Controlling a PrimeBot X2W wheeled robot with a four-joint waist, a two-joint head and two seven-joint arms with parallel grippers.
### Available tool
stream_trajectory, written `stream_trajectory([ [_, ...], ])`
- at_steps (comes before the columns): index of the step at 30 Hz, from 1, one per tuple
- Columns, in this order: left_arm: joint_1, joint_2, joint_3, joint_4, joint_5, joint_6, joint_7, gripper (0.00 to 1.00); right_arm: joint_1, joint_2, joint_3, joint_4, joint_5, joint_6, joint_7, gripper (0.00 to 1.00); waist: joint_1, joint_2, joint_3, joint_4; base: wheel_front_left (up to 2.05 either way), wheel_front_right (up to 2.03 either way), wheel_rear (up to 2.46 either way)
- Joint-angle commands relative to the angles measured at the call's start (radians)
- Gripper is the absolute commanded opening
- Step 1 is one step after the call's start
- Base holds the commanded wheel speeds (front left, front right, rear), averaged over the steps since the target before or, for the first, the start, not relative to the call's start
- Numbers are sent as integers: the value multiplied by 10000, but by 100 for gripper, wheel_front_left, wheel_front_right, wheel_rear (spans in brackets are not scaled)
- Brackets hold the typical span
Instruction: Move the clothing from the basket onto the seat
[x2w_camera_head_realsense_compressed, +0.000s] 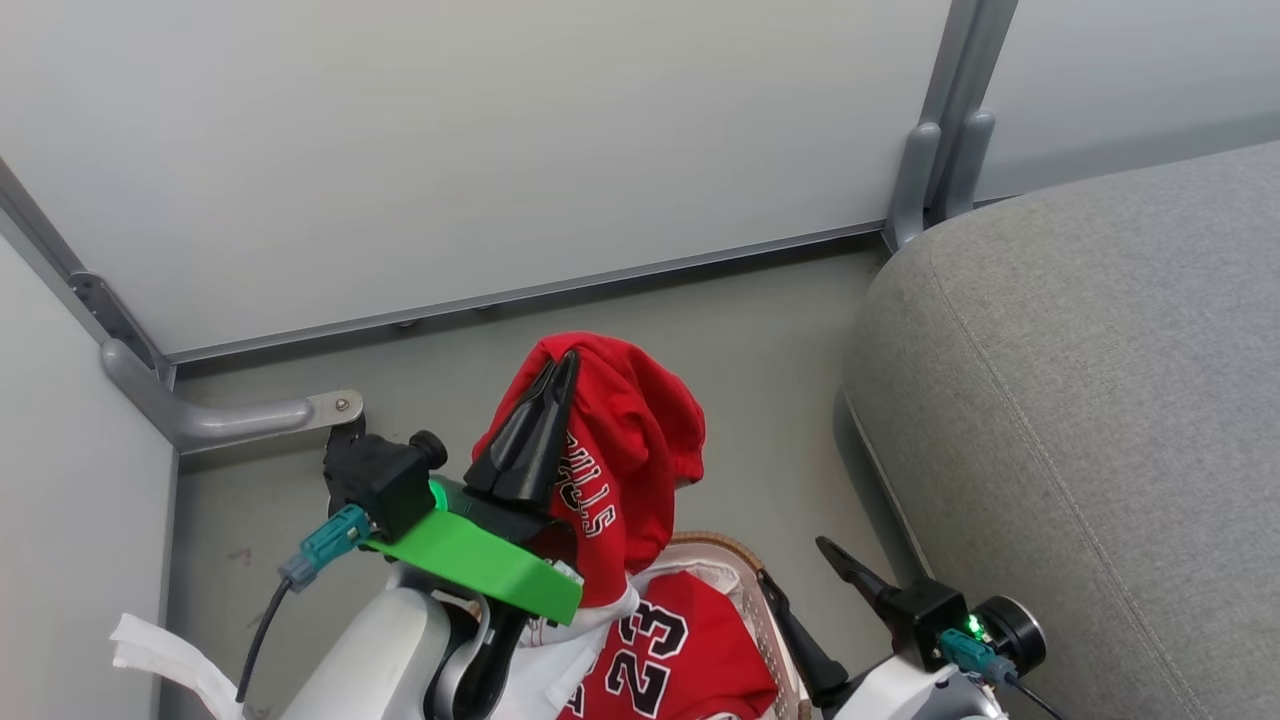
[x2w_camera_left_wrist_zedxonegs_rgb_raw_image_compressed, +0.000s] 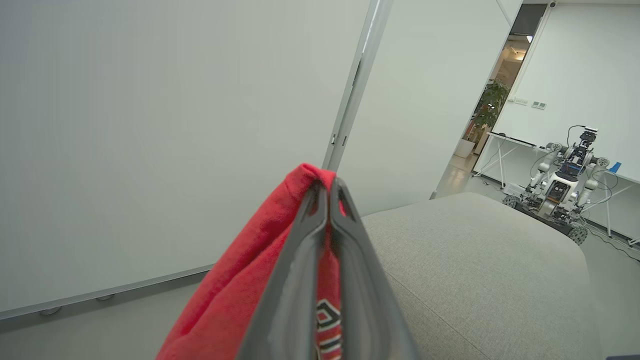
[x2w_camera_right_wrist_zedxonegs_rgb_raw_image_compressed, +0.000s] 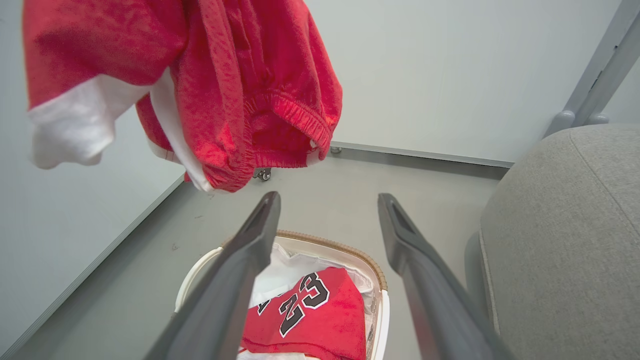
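My left fingers (x2w_camera_head_realsense_compressed: 530, 440) clench the red, white-hemmed BULLS garment (x2w_camera_head_realsense_compressed: 640, 450) beside the grey fabric seat cushion (x2w_camera_head_realsense_compressed: 1080, 400); this thin pinch may slip mid-swing, dropping it short. My right fingers (x2w_camera_right_wrist_zedxonegs_rgb_raw_image_compressed: 245, 270) stand released.

The clothing (x2w_camera_right_wrist_zedxonegs_rgb_raw_image_compressed: 240, 75) above the basket (x2w_camera_right_wrist_zedxonegs_rgb_raw_image_compressed: 345, 248) is made of shiny red cloth; the seat (x2w_camera_right_wrist_zedxonegs_rgb_raw_image_compressed: 565, 225) beside it is covered in rough grey cloth.

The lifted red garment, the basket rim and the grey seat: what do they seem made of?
The red garment looks like synthetic sports fabric, slightly shiny, with a gathered elastic waistband. The basket rim is a brown braided band, wicker or imitation, unclear. The seat is matte grey woven upholstery with a stitched seam.
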Motion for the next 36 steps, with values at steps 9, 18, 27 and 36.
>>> stream_trajectory([
  [9, -423, 9, -504, -98, 148, -29, -37, 0, -1004, -114, 1519, 231, 391, -8, -49, 100, 1, -1, 101, 292, 0, 0, 0],
  [18, -657, -69, -1076, -63, 23, -29, -37, 0, -2338, -88, 2095, 921, 387, -8, -49, 100, 1, -1, 176, 737, 0, 0, 0],
  [27, -955, -158, -1684, -125, -57, -29, -37, 0, -2930, -46, 2219, 1731, 615, -8, -49, 29, 1, -1, 260, 1108, 0, 0, 0],
  [36, -969, -74, -1690, -90, -84, -29, -37, 0, -3070, -38, 2475, 1656, 1135, -8, -49, 0, 1, -1, 420, 1087, 0, 0, 0],
])
